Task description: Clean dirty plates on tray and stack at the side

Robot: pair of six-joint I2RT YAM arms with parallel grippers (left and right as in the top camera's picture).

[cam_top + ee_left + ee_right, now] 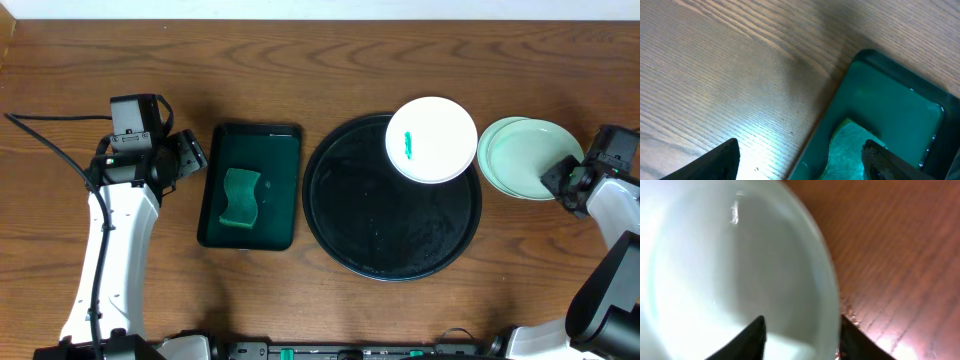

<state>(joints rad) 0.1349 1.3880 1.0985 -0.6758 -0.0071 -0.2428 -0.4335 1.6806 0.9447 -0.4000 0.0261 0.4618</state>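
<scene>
A white plate with a small green smear sits on the far right part of the black round tray. Two pale mint plates lie stacked on the table just right of the tray. My right gripper is at the stack's near right edge. In the right wrist view the top plate fills the left part of the frame; my right gripper straddles its rim, open, one finger inside and one outside. My left gripper is open at the left edge of the green tray, holding nothing.
A dark green rectangular tray left of the black tray holds a green sponge. In the left wrist view the sponge lies by the right finger, with the green tray's wall behind. Bare wood surrounds everything.
</scene>
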